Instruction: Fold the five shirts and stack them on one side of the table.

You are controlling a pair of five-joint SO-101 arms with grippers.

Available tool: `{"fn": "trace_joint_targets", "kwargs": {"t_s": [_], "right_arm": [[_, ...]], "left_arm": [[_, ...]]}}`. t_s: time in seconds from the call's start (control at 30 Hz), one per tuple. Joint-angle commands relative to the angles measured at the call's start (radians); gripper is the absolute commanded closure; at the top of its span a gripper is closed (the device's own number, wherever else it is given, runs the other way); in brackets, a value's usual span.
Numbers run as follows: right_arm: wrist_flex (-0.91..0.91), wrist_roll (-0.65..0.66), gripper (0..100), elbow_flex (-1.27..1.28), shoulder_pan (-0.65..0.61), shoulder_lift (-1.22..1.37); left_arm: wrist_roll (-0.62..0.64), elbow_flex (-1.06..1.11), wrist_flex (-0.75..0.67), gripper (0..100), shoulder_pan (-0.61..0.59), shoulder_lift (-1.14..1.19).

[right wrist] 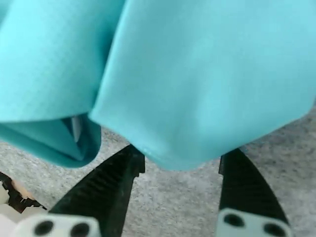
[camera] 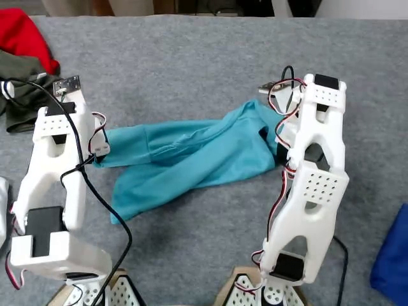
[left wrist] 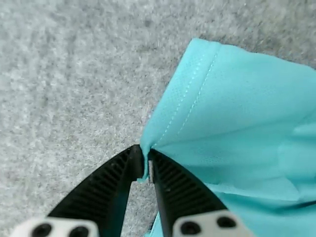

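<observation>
The teal shirt (camera: pixel 191 159) lies bunched lengthwise across the middle of the grey table (camera: pixel 191 57), not yet flat. I judge this to be the spreading-out step that comes before any fold. The left gripper (left wrist: pixel 146 170) is clenched on a stitched hem corner at one end. The right gripper (right wrist: pixel 180 168) sits low at the other end, its jaws spread wide with a rounded fold of cloth at the gap, unpinched. The next move probably calls for closing on that fold, then drawing the shirt taut. Both arms reach forward, wrists tipped down to the tabletop.
</observation>
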Motion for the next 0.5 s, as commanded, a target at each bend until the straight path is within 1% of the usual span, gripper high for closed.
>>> {"fn": "trace_joint_targets", "kwargs": {"t_s": [0.0, 0.27, 0.47], "right_arm": [[0.025, 0.009, 74.5, 0.002, 0.028, 0.071], [0.025, 0.009, 74.5, 0.002, 0.028, 0.071], [0.025, 0.009, 74.5, 0.002, 0.028, 0.071]], "left_arm": [[-0.006, -0.005, -0.008, 98, 0.011, -0.048], [-0.006, -0.005, -0.008, 98, 0.068, -0.048], [-0.006, -0.003, -0.023, 98, 0.069, -0.048]]}}
